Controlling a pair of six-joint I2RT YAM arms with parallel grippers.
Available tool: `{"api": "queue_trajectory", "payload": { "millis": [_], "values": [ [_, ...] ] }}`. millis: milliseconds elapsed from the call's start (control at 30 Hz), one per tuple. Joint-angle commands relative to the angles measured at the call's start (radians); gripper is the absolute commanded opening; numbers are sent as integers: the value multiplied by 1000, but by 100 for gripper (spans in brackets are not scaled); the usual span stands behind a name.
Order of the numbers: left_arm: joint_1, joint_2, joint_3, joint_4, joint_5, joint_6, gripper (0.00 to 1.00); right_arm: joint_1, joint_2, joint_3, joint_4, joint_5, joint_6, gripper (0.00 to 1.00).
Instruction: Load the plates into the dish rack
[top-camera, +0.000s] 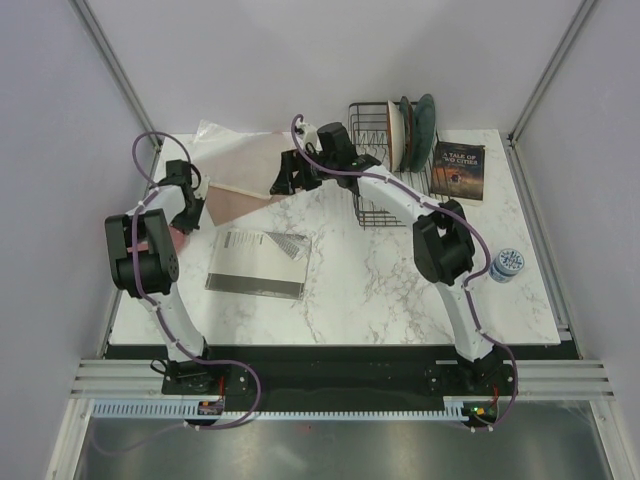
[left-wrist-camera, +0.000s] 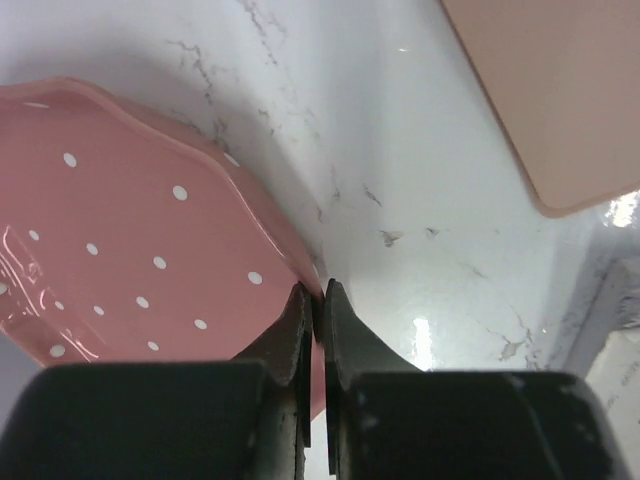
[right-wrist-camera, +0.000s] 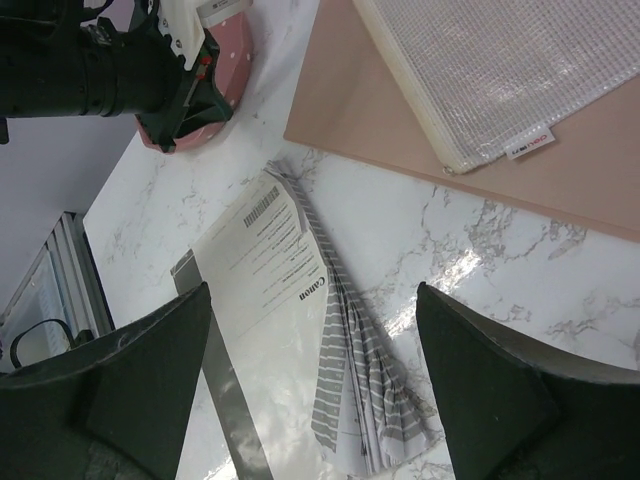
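The reddish-pink speckled plate (left-wrist-camera: 120, 260) lies at the table's left edge (top-camera: 179, 239). My left gripper (left-wrist-camera: 320, 295) is shut on its rim; it also shows in the top view (top-camera: 188, 222). The black wire dish rack (top-camera: 368, 212) stands at the back right. Three plates stand upright in it: a whitish one (top-camera: 394, 135), a dark one (top-camera: 406, 128) and a teal-green one (top-camera: 428, 122). My right gripper (right-wrist-camera: 315, 330) (top-camera: 284, 175) is open and empty, hovering over the middle of the table, left of the rack. The pink plate also shows in the right wrist view (right-wrist-camera: 228, 62).
A pinkish-brown sheet (top-camera: 240, 190) with a mesh pouch (right-wrist-camera: 500, 60) on it lies at the back left. A printed manual (top-camera: 258, 262) lies mid-table. A book (top-camera: 458, 170) lies right of the rack. A small blue-and-white round object (top-camera: 507, 265) sits at the right edge.
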Motion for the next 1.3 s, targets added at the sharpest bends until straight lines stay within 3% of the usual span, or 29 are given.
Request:
{"api": "queue_trajectory", "payload": {
  "millis": [0,233,533,700,900,1033,1267],
  "values": [
    [-21,3,-18,25,-76,-12,2,-13,-95,-16,14,17,-39,90],
    [-132,-229,-126,148,-174,88,2,-31,-181,-79,-31,63,-96,91],
    [-311,-626,-291,182,-248,289,2,-96,-296,-290,-20,-46,-30,94],
    [-364,-900,-446,223,-196,445,2,-145,-292,-323,53,-175,72,95],
    [-384,-1256,-647,240,66,790,2,-173,-255,-356,303,-369,350,92],
    [-382,-1402,-719,187,238,916,2,-165,-221,-332,419,-443,481,91],
    [-384,-1325,-632,82,416,936,2,-150,-180,-283,356,-509,464,90]
  ]
}}
